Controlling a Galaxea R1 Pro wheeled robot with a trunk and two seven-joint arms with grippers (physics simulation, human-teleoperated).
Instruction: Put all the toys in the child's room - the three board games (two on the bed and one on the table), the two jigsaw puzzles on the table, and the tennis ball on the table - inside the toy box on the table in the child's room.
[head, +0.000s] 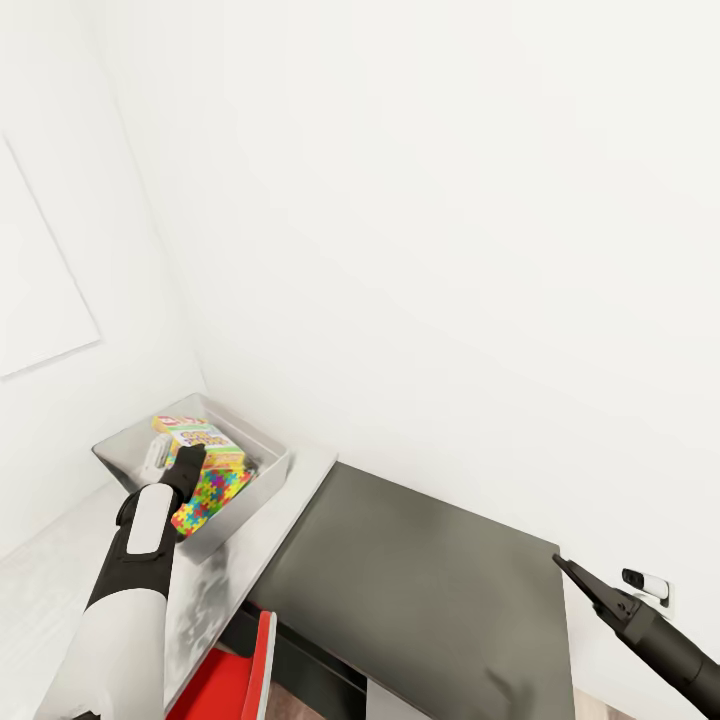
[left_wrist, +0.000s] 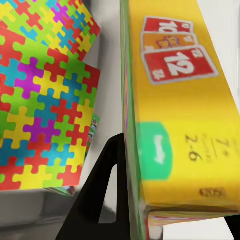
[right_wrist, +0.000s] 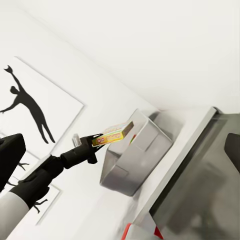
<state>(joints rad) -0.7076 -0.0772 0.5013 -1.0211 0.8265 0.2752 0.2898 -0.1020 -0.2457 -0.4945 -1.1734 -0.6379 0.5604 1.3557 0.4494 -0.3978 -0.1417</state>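
My left gripper (head: 190, 458) grips the orange-yellow board game (head: 200, 440), holding it over the toy box (head: 268, 482) at the table's (head: 50, 590) corner. The jigsaw puzzles (head: 210, 495) lie inside the box. At the far right, my right gripper (head: 568, 570) hovers over the dark cabinet top (head: 430, 590), fingers wide apart.

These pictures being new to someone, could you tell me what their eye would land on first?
The yellow game box, held between the left gripper's fingers just above the toy box in the corner by the white walls. Next, the bright jigsaw puzzles lying inside that bin. The right gripper hangs idle over the dark cabinet top.
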